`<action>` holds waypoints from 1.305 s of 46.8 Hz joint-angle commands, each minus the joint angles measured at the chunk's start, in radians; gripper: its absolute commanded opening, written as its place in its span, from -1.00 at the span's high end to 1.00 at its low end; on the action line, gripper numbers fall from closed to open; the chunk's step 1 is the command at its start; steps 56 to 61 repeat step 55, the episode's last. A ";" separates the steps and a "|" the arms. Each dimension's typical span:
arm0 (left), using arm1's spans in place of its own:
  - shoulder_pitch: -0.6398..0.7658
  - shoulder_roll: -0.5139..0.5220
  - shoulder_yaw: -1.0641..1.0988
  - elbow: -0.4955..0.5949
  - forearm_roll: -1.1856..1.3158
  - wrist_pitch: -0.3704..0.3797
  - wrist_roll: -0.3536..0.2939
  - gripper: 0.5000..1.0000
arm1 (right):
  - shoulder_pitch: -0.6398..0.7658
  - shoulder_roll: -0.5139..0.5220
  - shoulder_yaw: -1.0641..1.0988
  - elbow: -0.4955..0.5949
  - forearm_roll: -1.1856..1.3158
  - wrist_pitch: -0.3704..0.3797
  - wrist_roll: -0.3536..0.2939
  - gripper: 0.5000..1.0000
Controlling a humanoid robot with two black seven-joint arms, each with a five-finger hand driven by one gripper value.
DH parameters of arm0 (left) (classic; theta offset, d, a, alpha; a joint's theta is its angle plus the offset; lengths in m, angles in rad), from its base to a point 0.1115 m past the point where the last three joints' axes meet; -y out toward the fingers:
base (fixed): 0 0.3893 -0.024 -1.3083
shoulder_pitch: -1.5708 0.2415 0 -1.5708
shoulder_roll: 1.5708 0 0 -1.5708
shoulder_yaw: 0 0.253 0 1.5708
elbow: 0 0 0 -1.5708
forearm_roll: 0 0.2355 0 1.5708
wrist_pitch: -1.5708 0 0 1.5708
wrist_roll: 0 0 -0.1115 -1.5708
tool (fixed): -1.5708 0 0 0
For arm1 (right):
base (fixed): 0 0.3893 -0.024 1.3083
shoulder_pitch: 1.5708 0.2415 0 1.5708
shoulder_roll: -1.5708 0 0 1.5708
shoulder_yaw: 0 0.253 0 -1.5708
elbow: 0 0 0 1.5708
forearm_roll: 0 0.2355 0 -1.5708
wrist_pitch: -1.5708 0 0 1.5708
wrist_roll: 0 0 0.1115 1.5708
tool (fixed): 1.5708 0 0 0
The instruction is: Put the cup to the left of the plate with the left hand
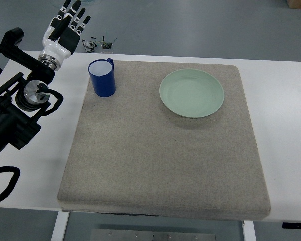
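Cup (102,78) set upright on the mat (160,150), left of the plate (191,93).
The left hand (65,31) is held far left, fingers (76,14) released, nothing grasped.

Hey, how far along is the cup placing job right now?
Placement looks done: the blue cup stands upright on the grey mat, left of the green plate. The left hand is open, holding nothing, clear of the cup. Seemingly nothing left.
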State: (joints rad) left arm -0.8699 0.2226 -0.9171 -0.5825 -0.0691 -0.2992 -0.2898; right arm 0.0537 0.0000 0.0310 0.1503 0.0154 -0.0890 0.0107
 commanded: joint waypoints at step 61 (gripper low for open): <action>-0.015 0.014 0.015 0.004 0.012 0.000 -0.003 -0.99 | 0.000 0.000 0.001 0.002 0.001 -0.002 -0.002 -0.73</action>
